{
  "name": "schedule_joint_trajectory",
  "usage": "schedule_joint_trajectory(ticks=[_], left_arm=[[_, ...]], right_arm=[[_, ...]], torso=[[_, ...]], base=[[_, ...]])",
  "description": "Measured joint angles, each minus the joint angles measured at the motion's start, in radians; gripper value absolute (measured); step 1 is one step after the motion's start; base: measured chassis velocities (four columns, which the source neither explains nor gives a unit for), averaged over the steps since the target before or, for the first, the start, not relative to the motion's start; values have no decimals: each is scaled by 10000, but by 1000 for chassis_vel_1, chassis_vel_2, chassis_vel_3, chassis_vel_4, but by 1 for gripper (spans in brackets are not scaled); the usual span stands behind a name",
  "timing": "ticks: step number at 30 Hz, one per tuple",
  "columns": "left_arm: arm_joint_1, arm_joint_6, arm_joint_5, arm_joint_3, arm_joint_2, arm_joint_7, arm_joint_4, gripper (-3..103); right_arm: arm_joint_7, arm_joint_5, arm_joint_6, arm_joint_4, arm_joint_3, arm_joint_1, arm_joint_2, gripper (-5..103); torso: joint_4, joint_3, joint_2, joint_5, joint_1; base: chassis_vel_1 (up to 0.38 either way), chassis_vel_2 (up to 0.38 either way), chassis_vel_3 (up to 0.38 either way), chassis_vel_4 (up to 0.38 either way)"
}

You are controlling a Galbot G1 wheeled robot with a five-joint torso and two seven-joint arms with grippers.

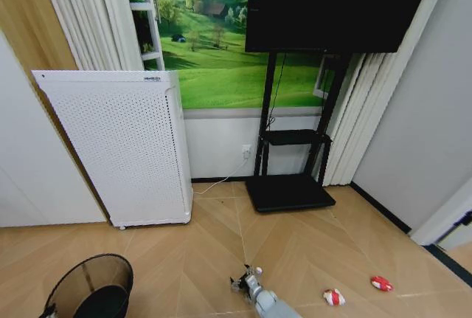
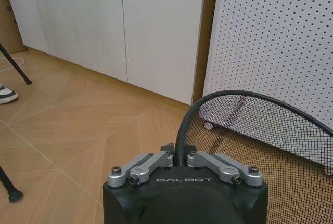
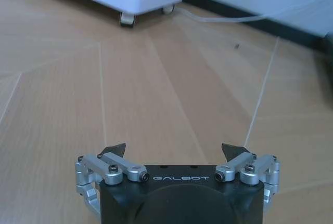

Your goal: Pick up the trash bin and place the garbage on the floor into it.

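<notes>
The trash bin [image 1: 92,288], a round black wire-mesh basket, is at the lower left of the head view over the herringbone floor [image 1: 192,259]. My left gripper [image 2: 179,150] is shut on the bin's rim [image 2: 244,95], with the mesh wall [image 2: 260,151] just beyond its fingers. I cannot tell whether the bin's base touches the floor. My right gripper [image 1: 247,280] hangs low at the bottom centre, open with nothing between its fingers [image 3: 175,150]. Two pieces of garbage, crumpled red-and-white wrappers [image 1: 334,297] [image 1: 381,283], lie on the floor to its right.
A tall white perforated appliance [image 1: 122,148] on casters stands behind the bin, with white cabinet doors [image 2: 104,26] beside it. A black TV stand [image 1: 290,191] and its cable sit at the back wall. My right gripper hangs over the floor between the bin and the wrappers.
</notes>
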Motion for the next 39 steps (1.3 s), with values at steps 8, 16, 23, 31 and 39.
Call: schedule_joint_trajectory(ticks=[8, 16, 23, 31, 39], left_arm=[[-220, 34, 182, 182, 112, -56, 163, 6], [-521, 83, 385, 448, 162, -144, 300, 6], [-819, 85, 727, 758, 25, -195, 459, 6], [-972, 74, 940, 950, -135, -206, 538, 6], [-1039, -26, 1001, 989, -170, -194, 685, 6]], right_arm=[[989, 883, -1240, 2418, -503, -787, -812, 100], [1195, 1333, -1928, 3029, -181, -1188, -1666, 100], [1128, 1367, -1965, 3743, 248, -1910, -2065, 100], [1076, 1231, -1935, 4445, 435, -2627, -2223, 100], [1053, 1017, -1845, 4280, 737, -2983, -2172, 100]], torso=[[-1, -1, 1, 0, 0], [-3, 0, 1, -1, -1], [-2, 0, 0, -1, 0], [-1, 0, 0, 0, 0], [-1, 0, 1, -1, -1]], base=[[0, 0, 0, 0], [0, 0, 0, 0], [0, 0, 0, 0], [0, 0, 0, 0], [0, 0, 0, 0]])
